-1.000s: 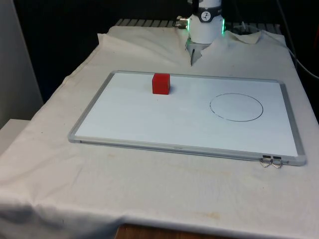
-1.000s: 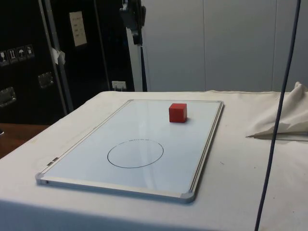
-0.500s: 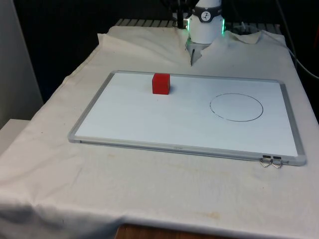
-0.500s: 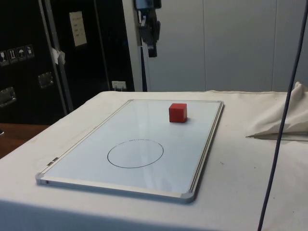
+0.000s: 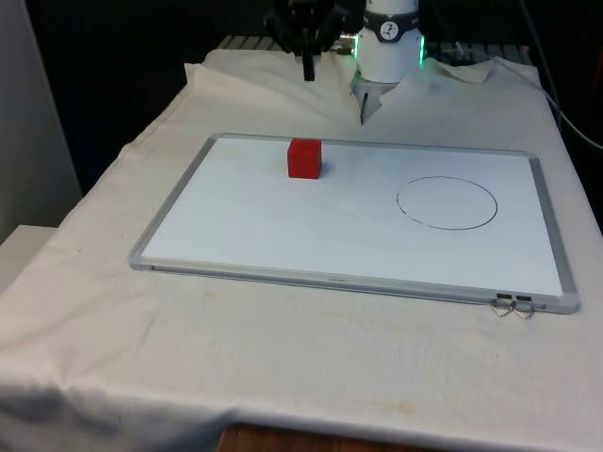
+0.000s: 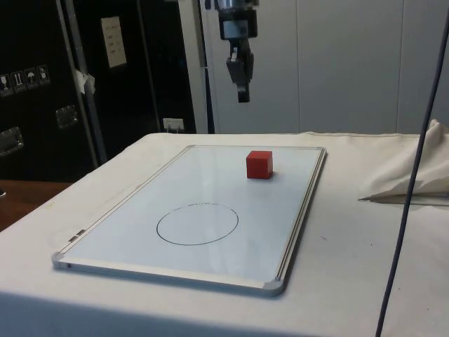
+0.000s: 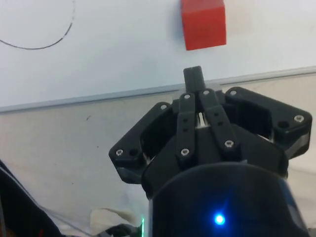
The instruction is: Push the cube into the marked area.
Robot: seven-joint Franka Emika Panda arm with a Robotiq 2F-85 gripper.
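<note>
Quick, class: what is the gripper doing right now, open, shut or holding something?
Gripper: shut, holding nothing, in the air above the whiteboard's far edge, clear of the cube.

Bright, even overhead light; the whiteboard point(image 6: 210, 210) shows soft sheen, with faint shadows.

You are looking at a lab test bench: a table under a white cloth point(image 5: 94, 311), a framed whiteboard point(image 5: 283, 235) laid flat, and dark equipment cabinets point(image 6: 42, 84) behind.
</note>
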